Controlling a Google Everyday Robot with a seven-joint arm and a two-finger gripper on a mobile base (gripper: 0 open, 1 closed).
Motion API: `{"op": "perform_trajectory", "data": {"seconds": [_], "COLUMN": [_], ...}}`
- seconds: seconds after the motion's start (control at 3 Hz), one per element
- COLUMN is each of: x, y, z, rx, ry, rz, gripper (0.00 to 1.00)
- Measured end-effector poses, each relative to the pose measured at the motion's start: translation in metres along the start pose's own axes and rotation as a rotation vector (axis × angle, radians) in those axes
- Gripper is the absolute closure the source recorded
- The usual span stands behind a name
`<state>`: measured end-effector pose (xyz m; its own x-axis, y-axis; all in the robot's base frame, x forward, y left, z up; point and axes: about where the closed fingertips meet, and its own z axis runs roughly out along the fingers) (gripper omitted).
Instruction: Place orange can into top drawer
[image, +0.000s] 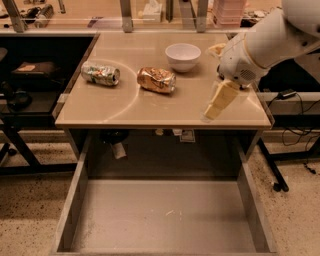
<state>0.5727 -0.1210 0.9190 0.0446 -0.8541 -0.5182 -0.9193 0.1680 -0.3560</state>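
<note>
The orange can (157, 80), crushed and shiny orange-gold, lies on its side in the middle of the beige table (120, 107). The top drawer (165, 215) is pulled out wide below the table's front edge; its grey floor holds nothing. My gripper (218, 102) hangs from the white arm over the table's right side, to the right of the orange can and well apart from it, its cream fingers pointing down-left. It holds nothing that I can see.
A green-silver can (100, 73) lies at the table's left. A white bowl (183, 56) stands behind the orange can. The arm hides the blue can. Dark shelving stands to the left, and cables and a table leg (272, 165) to the right.
</note>
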Motion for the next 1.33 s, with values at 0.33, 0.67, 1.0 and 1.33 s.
{"op": "perform_trajectory", "data": {"seconds": [0.33, 0.67, 1.0, 1.33], "x": [0.002, 0.002, -0.007, -0.023], "y": [-0.001, -0.001, -0.015, -0.04], "z": [0.004, 0.006, 0.04, 0.077], "rx": [-0.005, -0.008, -0.019, -0.024], "ry": [-0.002, -0.008, -0.094, -0.195], "rz": [0.004, 0.006, 0.027, 0.078], "gripper": [0.0, 0.0, 0.0, 0.0]}}
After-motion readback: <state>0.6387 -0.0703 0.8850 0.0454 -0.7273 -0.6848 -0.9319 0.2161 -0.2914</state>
